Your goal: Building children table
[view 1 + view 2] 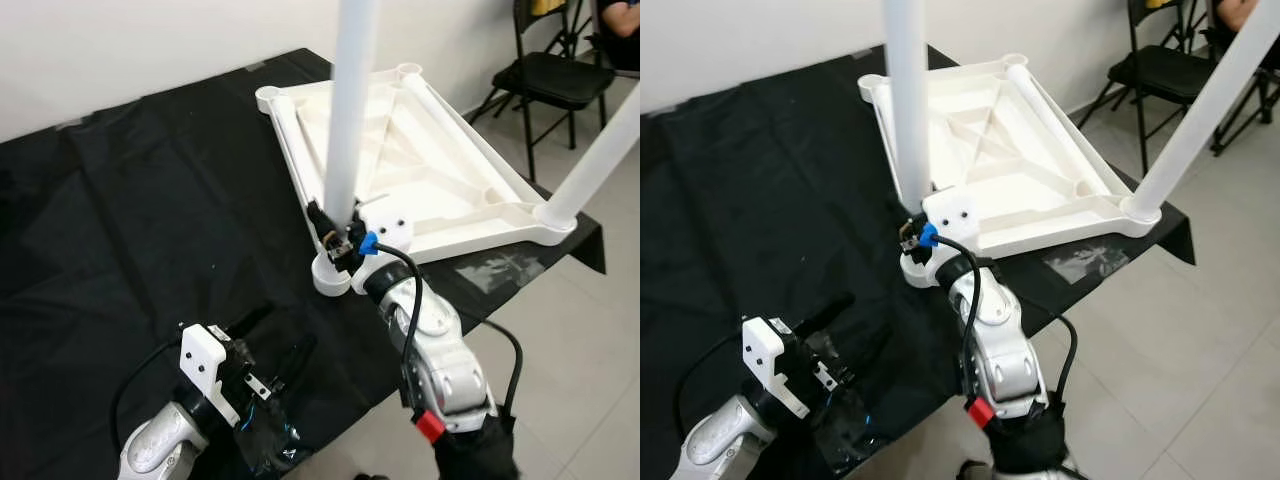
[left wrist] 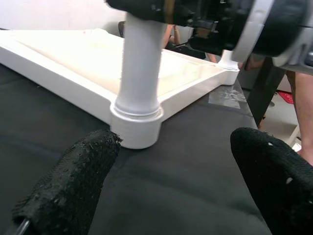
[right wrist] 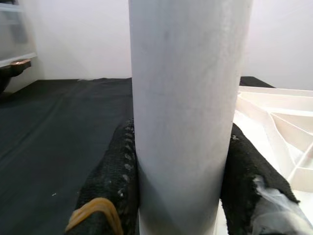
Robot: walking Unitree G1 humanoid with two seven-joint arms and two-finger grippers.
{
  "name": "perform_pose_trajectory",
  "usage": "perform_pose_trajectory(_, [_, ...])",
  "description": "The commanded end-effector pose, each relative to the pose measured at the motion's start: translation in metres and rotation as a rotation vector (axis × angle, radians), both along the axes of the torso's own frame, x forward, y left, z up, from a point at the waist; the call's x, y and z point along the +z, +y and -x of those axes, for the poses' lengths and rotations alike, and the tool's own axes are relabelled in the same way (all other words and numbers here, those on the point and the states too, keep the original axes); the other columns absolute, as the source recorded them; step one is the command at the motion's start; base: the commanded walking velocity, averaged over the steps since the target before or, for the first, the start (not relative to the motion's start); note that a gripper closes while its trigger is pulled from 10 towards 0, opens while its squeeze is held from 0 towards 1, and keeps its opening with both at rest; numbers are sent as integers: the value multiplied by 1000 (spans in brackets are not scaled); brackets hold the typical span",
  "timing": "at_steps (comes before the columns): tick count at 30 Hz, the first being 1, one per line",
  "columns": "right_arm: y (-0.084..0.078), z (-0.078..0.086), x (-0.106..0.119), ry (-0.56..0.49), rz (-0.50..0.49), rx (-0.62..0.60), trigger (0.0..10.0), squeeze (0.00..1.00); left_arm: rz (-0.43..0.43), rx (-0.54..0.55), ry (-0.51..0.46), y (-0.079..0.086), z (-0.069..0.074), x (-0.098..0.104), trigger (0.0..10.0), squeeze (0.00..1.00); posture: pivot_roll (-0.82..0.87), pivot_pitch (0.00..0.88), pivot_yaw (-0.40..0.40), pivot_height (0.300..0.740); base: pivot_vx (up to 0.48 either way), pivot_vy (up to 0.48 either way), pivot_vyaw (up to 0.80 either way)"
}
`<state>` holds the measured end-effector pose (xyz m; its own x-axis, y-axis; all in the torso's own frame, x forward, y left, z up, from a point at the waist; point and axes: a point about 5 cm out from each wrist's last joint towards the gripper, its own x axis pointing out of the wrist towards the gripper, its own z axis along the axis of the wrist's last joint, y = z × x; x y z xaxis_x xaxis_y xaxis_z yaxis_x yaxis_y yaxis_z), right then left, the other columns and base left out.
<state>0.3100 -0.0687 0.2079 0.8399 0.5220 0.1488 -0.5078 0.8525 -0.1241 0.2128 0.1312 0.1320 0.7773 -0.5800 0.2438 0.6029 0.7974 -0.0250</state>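
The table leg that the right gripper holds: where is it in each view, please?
Left eye: leg, top centre, upright in the near corner socket.
Right eye: leg, top, left of centre.
Left wrist: leg, centre, above the socket.
Right wrist: leg, centre, between the right gripper's fingers.
Shared landmark: white tabletop.

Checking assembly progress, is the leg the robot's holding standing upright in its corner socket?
Upright: the leg rises straight from the corner socket, right gripper clamped around it.

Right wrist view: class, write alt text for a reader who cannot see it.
Two black fingers of the right gripper clamp an upright white table leg. A black cloth covers the surface behind it, and part of the white table frame lies to one side.
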Motion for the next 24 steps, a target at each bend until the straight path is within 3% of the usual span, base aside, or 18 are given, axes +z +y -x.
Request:
perform_pose_trajectory(1, [1, -4, -32, 170, 41, 85, 10000, 1000, -11, 12, 24, 2, 2, -7, 10000, 0, 25, 187, -13, 740, 0, 0, 0])
perform_pose_trajectory(2, [1, -4, -32, 170, 41, 85, 10000, 1000, -11, 12, 24, 2, 2, -7, 10000, 0, 25, 187, -13, 740, 0, 0, 0])
perform_pose_trajectory(4, [2, -6, -19, 134, 46, 260, 10000, 1000, -9, 5, 28, 1, 3, -8, 10000, 0, 24, 185, -11, 740, 0, 0, 0])
perform_pose_trajectory(14, [-21, -11, 19, 18, 149, 486, 10000, 1000, -5, -1, 30, -2, 4, -8, 10000, 0, 33, 185, -8, 740, 0, 0, 0])
perform_pose_trajectory(15, [-29, -16, 26, 0, 192, 548, 10000, 0, -3, -1, 30, -2, 4, -8, 10000, 0, 36, 186, -12, 740, 0, 0, 0])
perform_pose_trajectory(17, [-42, -24, 37, -11, 243, 612, 10000, 0, -3, -1, 31, -2, 5, -8, 10000, 0, 35, 186, -11, 740, 0, 0, 0])
perform_pose_trajectory(24, [-56, -36, 50, -4, 251, 709, 10000, 0, -1, -1, 36, -2, 7, -9, 10000, 0, 51, 183, -14, 740, 0, 0, 0])
